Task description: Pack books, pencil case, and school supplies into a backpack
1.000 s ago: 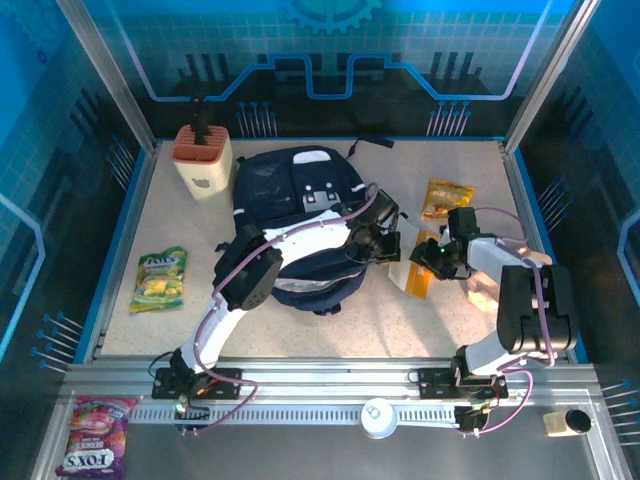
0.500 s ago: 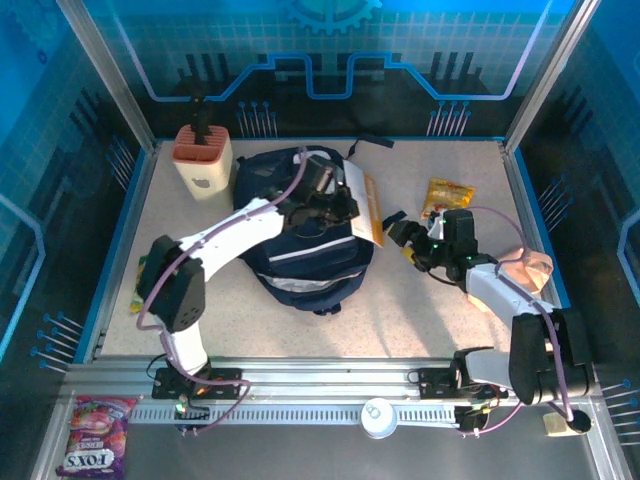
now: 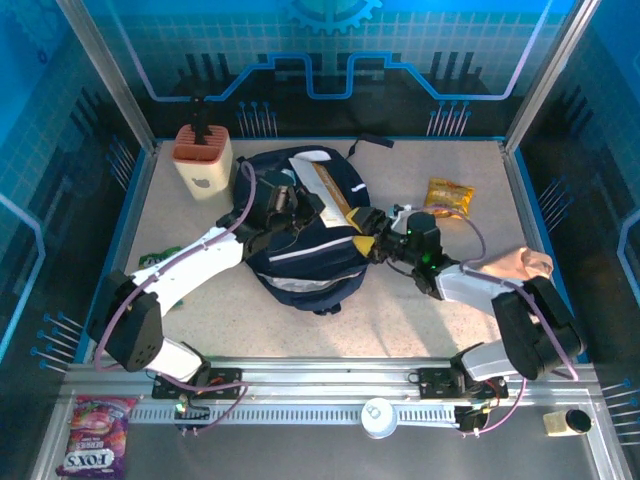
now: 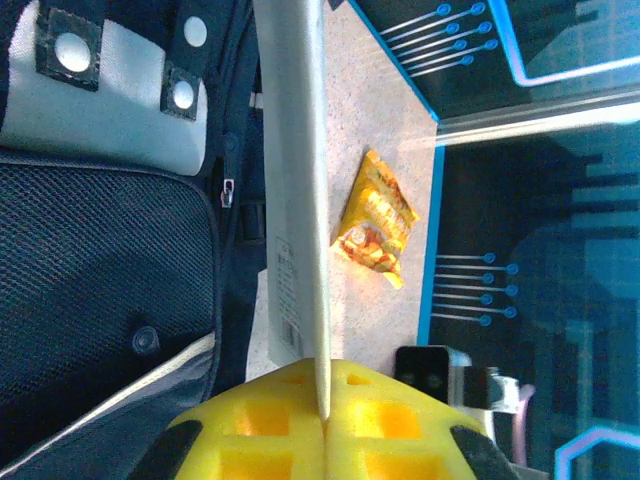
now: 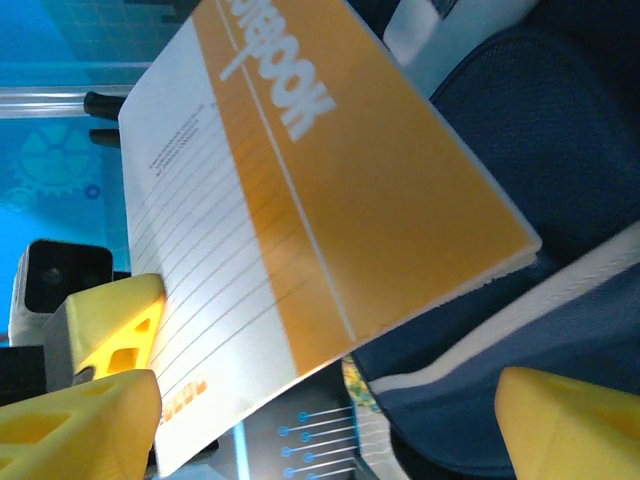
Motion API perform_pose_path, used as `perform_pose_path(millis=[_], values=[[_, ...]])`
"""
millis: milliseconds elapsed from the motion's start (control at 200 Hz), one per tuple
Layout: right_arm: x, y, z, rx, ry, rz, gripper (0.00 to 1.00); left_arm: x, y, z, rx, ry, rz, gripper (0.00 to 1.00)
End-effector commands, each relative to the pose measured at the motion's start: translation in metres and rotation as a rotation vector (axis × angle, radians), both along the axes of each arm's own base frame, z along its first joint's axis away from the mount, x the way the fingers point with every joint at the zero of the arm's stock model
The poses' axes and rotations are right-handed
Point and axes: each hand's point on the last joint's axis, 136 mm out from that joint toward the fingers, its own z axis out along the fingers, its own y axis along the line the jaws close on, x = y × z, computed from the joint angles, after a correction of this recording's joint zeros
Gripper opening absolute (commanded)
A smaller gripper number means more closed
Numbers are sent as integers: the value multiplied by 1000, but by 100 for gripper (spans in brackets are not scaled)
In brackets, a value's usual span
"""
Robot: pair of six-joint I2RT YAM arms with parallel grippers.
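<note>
Left jaws pinching 1 orange notebook (image 3: 335, 195), right jaws wide apart, 1 backpack (image 3: 300, 262), 1 yellow-orange packet (image 3: 447, 194)

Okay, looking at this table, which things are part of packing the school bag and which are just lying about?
Part of the job: the navy backpack; the orange-and-white notebook, clamped in the left gripper.
Just lying about: yellow-orange snack packet; green snack packet; beige holder with terracotta top; purple sweets packet on the front ledge.
</note>
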Motion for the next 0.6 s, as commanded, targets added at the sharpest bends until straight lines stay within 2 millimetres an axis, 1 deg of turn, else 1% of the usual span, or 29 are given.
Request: perform_pose_path(millis=[0,70,165,245,450,595], values=[[10,12,31,142,-71,-53,86,7,7,23,-70,-59,65,0],[10,20,31,151,-69,-49,86,7,5,21,-84,-50,64,0],[13,25,28,150,-63,-55,83,7,5,17,-94,-40,66,0],[17,25,27,154,-70,-73,81,7,4,17,-96,-36,66,0],[27,24,37,158,-113,-100,74,6,4,16,-106,-28,67,0],[34,24,42,149,-131,-105,64,5,4,14,-109,-21,65,0]])
